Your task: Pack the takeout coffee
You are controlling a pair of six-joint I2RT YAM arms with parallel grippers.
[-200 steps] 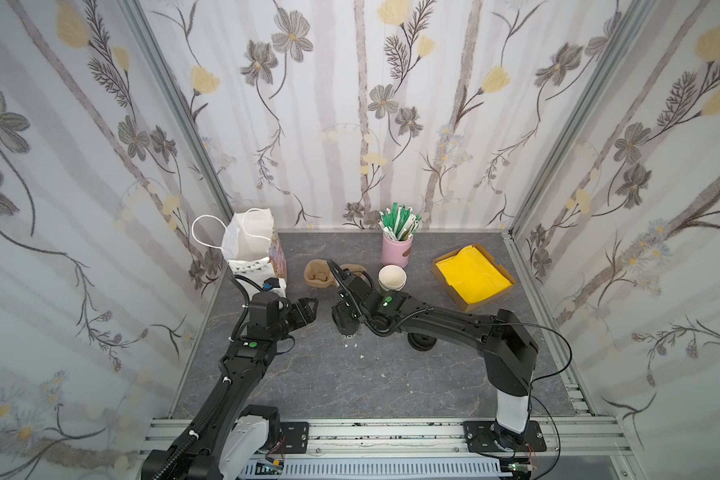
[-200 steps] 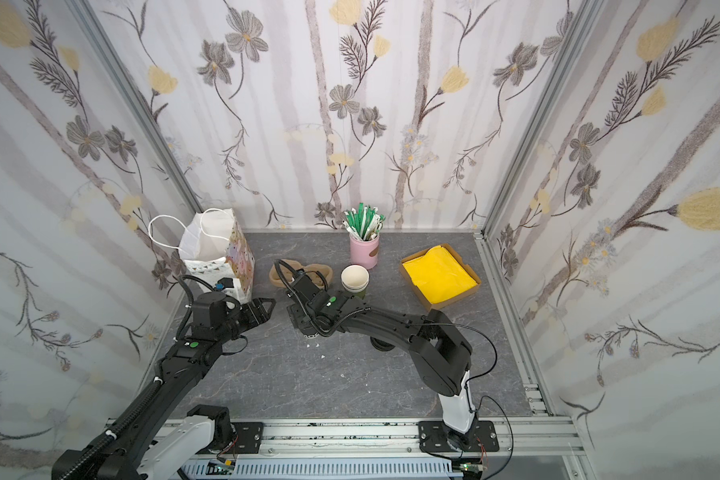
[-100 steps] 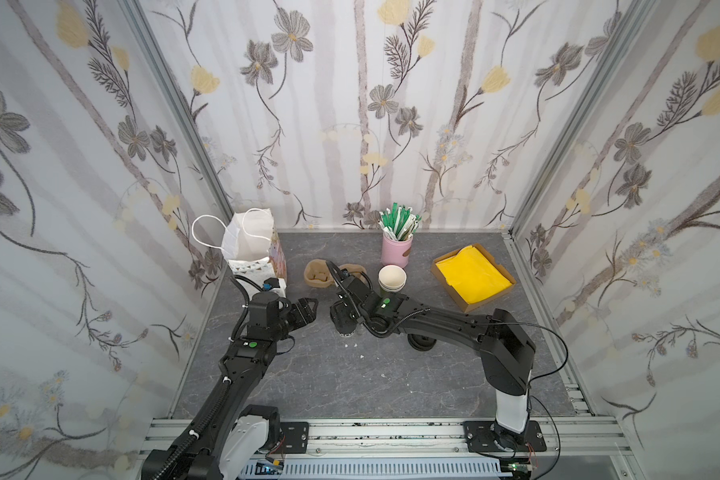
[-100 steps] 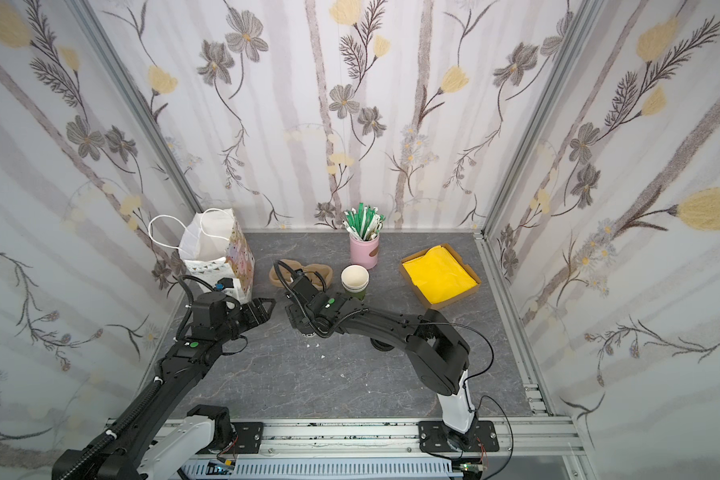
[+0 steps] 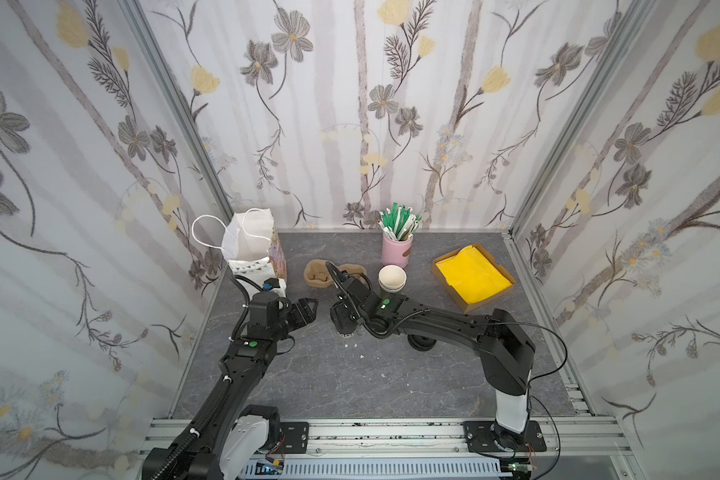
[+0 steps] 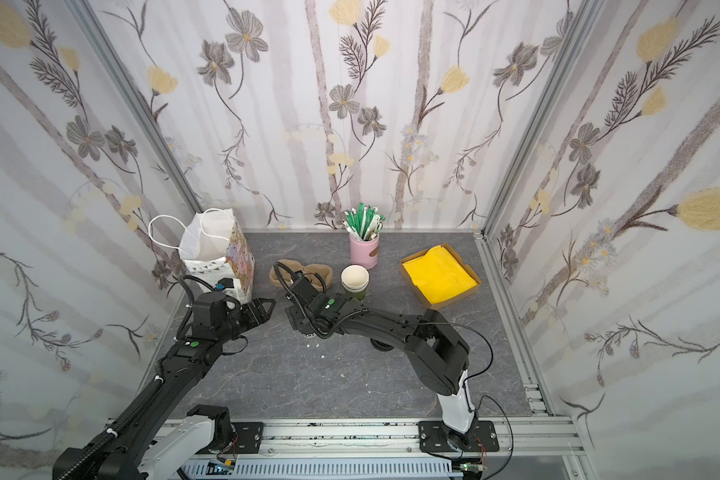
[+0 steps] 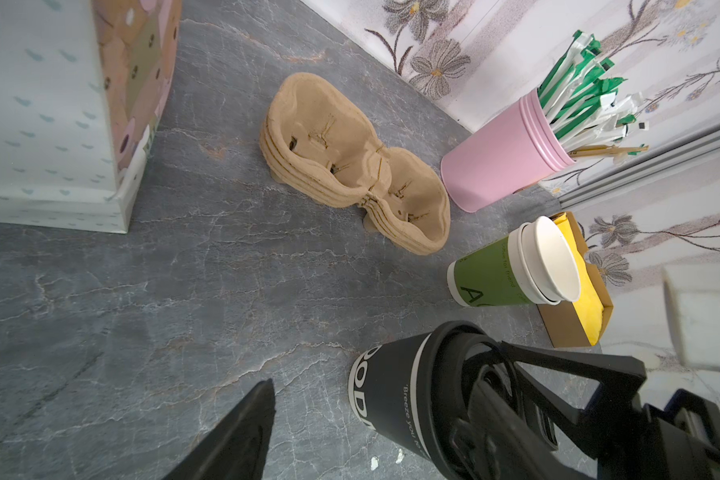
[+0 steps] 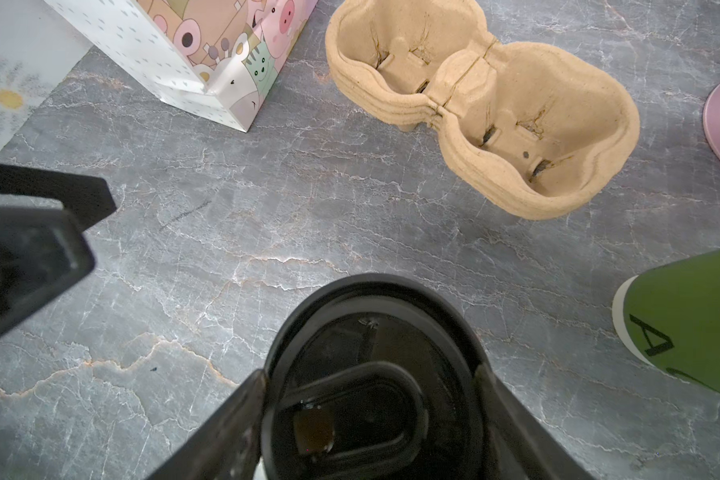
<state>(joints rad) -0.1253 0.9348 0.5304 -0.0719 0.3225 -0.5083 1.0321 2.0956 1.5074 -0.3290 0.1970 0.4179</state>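
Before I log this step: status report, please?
Left end effector open, empty. Right end effector straddles lidded cup, grip unclear. Cup upright. Left one between cup, bag.

1. Both top views are showing bright, even overhead light — the table (image 5: 308,374) is carrying only soft, faint shadows close under objects.
2. Their edges are bowing slightly; the centre is reading sharp.
3. Right wrist view: the right gripper (image 8: 368,372) is blurring near the lens, and the takeout coffee (image 8: 375,324) is sitting dim, one small glint.
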